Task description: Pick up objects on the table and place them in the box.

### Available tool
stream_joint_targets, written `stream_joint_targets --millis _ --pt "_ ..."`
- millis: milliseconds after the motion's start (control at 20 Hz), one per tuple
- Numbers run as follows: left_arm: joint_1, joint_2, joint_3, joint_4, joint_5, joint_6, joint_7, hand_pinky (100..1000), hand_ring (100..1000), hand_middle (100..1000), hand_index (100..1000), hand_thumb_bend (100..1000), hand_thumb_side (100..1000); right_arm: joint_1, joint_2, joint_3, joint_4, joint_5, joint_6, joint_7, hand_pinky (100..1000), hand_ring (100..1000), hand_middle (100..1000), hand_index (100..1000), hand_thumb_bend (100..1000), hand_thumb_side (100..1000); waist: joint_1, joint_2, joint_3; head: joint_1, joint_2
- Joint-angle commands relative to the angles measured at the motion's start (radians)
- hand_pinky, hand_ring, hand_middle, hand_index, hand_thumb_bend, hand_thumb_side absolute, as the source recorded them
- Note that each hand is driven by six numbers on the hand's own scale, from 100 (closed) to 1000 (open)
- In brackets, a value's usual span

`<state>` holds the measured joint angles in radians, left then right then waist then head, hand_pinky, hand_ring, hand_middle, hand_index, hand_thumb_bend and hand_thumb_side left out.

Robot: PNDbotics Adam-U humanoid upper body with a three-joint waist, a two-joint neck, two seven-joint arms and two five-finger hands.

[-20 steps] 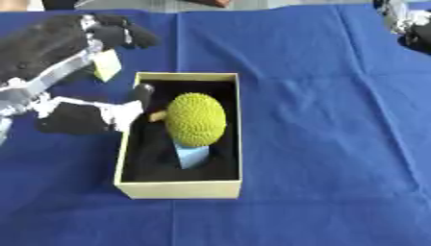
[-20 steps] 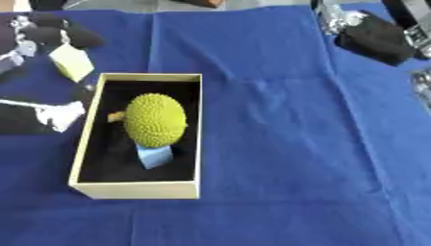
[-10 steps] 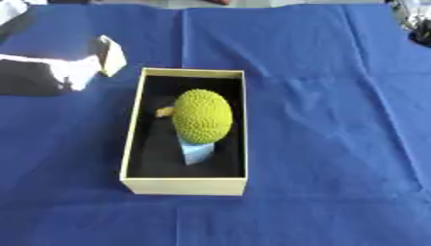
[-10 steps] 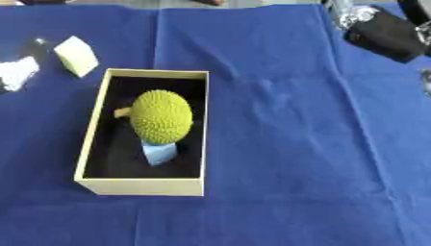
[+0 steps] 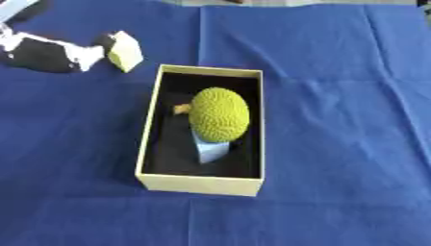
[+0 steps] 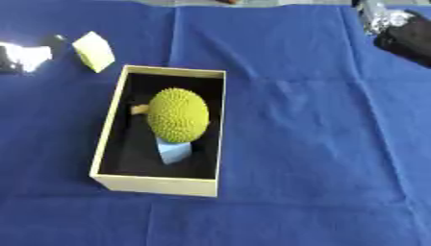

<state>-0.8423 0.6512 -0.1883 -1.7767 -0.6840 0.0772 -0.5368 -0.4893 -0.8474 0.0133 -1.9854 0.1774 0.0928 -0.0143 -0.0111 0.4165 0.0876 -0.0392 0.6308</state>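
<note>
A cream-walled box (image 5: 150,139) with a black inside stands in the middle of the blue cloth. In it lie a bumpy green fruit (image 5: 221,114), a light blue block (image 5: 210,150) under its near end, and a small tan piece (image 5: 181,109) at its left. A pale yellow block (image 5: 124,50) lies on the cloth beyond the box's far left corner. My left hand (image 5: 46,54), black and silver, hovers just left of that block. The two views do not agree on whether it touches the block. My right hand (image 6: 406,30) shows at the far right edge.
The blue cloth (image 5: 336,125) covers the whole table, with creases running across it. A wide stretch of bare cloth lies right of the box and in front of it.
My left hand has drawn back from the box's left wall to the far left corner. The yellow block still lies on the cloth. The camera has shifted a little.
</note>
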Motion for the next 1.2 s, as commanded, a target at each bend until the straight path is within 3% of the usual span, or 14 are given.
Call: stream_joint_targets --millis 50,350,750,800,1000,1200 --pt "-0.049 0.037 -0.024 0.061 -0.016 -0.025 -0.038 910 837 796 914 379 437 -0.019 -0.025 -0.006 -0.015 -0.004 0.009 0.004 868 685 650 766 100 702 0.002 -0.018 -0.002 0.005 -0.024" --pt "-0.120 0.012 -0.029 0.213 -0.066 -0.069 -0.103 902 838 784 912 490 590 -0.026 -0.025 0.000 -0.015 -0.004 0.016 0.008 867 680 646 763 100 704 0.009 -0.014 -0.013 0.003 -0.041" --pt "-0.178 -0.026 -0.025 0.402 -0.151 -0.122 -0.056 897 838 780 904 516 606 -0.026 -0.025 0.004 -0.015 -0.005 0.022 0.010 866 677 643 762 100 706 0.015 -0.014 -0.021 0.003 -0.048" --pt "-0.181 -0.027 -0.023 0.417 -0.156 -0.129 -0.048 901 849 790 899 555 616 -0.026 -0.025 0.004 -0.015 -0.005 0.023 0.010 866 674 640 760 100 709 0.016 -0.014 -0.022 0.002 -0.048" --pt "-0.214 -0.025 -0.004 0.505 -0.205 -0.099 -0.052 900 854 788 898 571 624 -0.024 -0.025 0.008 -0.015 -0.006 0.029 0.010 866 671 638 759 100 710 0.027 -0.009 -0.032 0.003 -0.053" --pt "-0.232 -0.045 0.000 0.569 -0.253 -0.105 -0.031 899 854 789 899 563 648 -0.024 -0.024 0.009 -0.015 -0.006 0.034 0.009 865 668 635 757 100 709 0.032 -0.004 -0.040 0.008 -0.057"
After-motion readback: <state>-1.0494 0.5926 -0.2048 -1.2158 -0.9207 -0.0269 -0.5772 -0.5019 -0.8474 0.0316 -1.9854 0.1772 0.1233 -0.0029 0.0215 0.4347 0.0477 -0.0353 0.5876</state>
